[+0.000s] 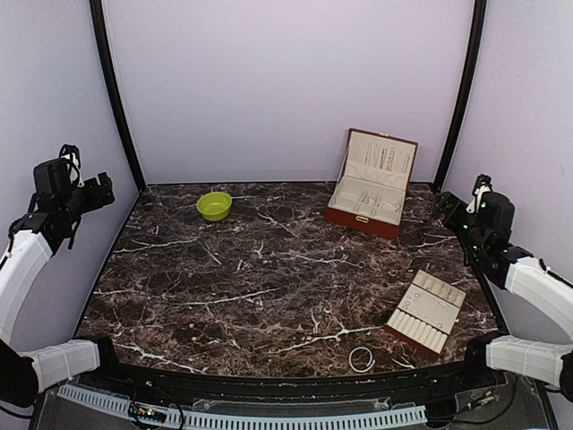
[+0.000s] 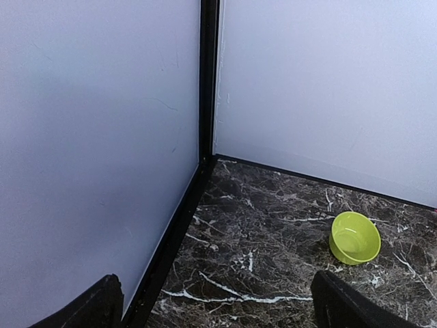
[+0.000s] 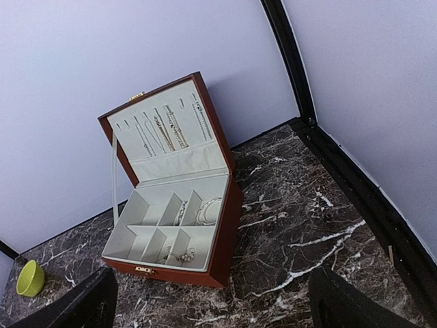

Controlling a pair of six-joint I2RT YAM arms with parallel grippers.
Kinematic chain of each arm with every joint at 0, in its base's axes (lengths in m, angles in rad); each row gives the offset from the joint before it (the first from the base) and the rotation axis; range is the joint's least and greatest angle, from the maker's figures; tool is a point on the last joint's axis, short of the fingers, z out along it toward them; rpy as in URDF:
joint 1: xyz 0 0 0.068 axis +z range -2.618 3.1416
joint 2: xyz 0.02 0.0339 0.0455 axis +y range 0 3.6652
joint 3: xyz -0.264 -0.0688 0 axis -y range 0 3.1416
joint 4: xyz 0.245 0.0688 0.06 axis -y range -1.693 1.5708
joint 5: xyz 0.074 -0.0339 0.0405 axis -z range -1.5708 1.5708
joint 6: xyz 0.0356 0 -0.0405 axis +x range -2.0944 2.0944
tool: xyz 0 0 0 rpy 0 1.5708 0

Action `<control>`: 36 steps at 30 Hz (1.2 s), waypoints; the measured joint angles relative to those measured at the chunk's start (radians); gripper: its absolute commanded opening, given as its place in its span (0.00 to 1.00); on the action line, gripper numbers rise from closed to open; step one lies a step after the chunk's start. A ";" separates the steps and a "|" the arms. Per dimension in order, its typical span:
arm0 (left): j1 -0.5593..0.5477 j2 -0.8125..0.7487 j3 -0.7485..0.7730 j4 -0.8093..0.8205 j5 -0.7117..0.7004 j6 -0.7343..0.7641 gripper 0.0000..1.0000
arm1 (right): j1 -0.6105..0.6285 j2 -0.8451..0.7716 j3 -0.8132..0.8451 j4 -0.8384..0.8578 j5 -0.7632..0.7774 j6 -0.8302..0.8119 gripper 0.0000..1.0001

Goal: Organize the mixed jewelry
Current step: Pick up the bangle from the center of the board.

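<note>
An open brown jewelry box (image 1: pixel 369 186) stands at the back right; in the right wrist view (image 3: pixel 171 212) fine chains (image 3: pixel 164 128) hang in its lid and bangles (image 3: pixel 208 210) and small pieces (image 3: pixel 179 256) lie in its compartments. A thin silvery hoop (image 1: pixel 362 359) lies at the table's front edge. A beige slotted tray (image 1: pixel 428 310) with small studs lies at the front right. My left gripper (image 2: pixel 225 307) is open and empty, raised at the far left. My right gripper (image 3: pixel 212 301) is open and empty, raised at the right, near the box.
A lime-green bowl (image 1: pixel 214 205) sits at the back left, also in the left wrist view (image 2: pixel 354 237). White walls with black corner posts (image 2: pixel 207 75) enclose the dark marble table (image 1: pixel 251 269).
</note>
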 measured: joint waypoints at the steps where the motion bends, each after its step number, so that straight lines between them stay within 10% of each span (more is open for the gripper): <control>1: 0.000 0.000 0.000 0.000 -0.002 0.002 0.99 | 0.000 0.000 0.000 -0.004 0.000 0.000 0.98; 24: -0.210 0.146 0.115 0.076 0.381 0.002 0.99 | 0.240 0.121 0.089 -0.213 -0.190 -0.095 0.93; 36: -0.210 0.124 0.040 0.090 0.350 0.051 0.99 | 0.472 0.254 0.132 -0.341 -0.117 0.004 0.68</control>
